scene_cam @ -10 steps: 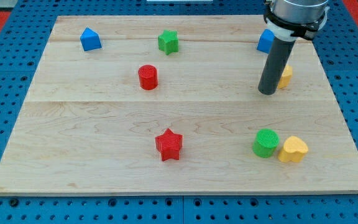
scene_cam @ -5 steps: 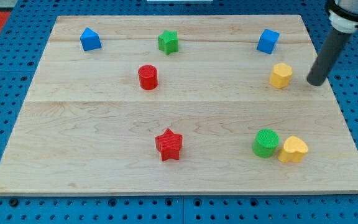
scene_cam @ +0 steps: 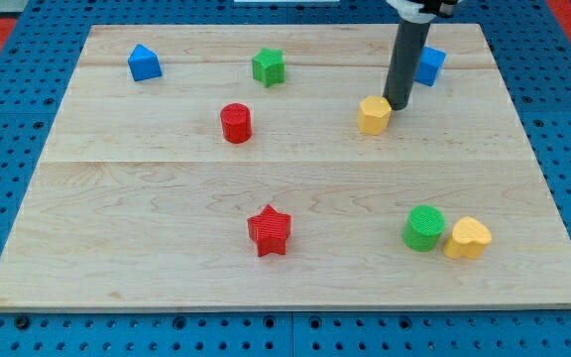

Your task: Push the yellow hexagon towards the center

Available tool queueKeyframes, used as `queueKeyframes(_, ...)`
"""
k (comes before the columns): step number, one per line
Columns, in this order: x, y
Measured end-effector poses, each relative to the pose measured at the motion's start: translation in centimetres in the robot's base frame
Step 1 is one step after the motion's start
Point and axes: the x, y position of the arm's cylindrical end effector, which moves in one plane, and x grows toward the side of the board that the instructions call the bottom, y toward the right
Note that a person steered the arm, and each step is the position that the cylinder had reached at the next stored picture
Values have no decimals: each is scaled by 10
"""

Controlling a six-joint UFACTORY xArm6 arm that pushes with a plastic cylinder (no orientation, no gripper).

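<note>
The yellow hexagon (scene_cam: pixel 374 115) sits on the wooden board (scene_cam: pixel 147 198), right of the middle and a little toward the view's top. My tip (scene_cam: pixel 397 105) stands just to its upper right, touching or nearly touching it. The dark rod rises from there toward the view's top and partly hides the blue cube (scene_cam: pixel 429 65) behind it.
A red cylinder (scene_cam: pixel 236 123) lies left of the hexagon. A green star (scene_cam: pixel 268 66) and a blue house-shaped block (scene_cam: pixel 144 62) lie near the view's top. A red star (scene_cam: pixel 270 230) lies low in the middle. A green cylinder (scene_cam: pixel 423 228) and a yellow heart (scene_cam: pixel 466 239) lie at the lower right.
The tip swung from left of the hexagon to its right, then moved left against it. The yellow hexagon has slid left, toward the board's middle.
</note>
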Motion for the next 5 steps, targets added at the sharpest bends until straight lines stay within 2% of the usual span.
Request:
queueKeyframes(1,0,-35)
queueKeyframes(2,31,-52)
queueKeyframes(3,49,-12)
queueKeyframes(4,76,-38)
queueKeyframes(5,75,-69)
